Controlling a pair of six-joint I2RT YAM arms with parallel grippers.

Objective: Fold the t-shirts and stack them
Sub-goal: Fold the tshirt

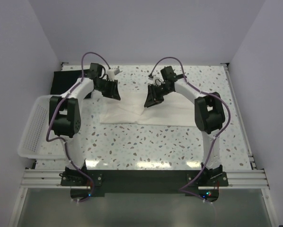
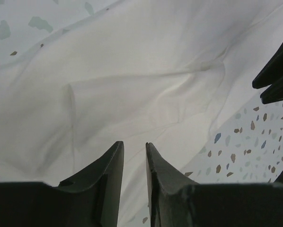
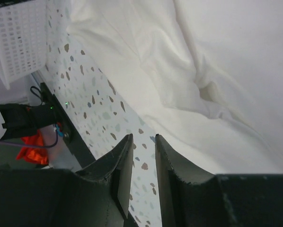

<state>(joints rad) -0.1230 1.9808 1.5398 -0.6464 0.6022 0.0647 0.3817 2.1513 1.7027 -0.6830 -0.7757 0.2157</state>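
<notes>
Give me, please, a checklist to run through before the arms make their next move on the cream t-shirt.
1. Nothing caught in the left jaws: ok, slightly apart and empty above the cloth.
2. Nothing caught in the right jaws: ok, likewise apart and empty.
3. cream t-shirt lying smooth on the table: not ok, creased and rumpled.
4. black t-shirt folded: cannot tell, it lies at the far left corner, partly hidden by the left arm.
5. basket apart from the cream t-shirt: ok.

Lab test cell, plain walls [image 1: 146, 28], speckled table [image 1: 146, 146]
</notes>
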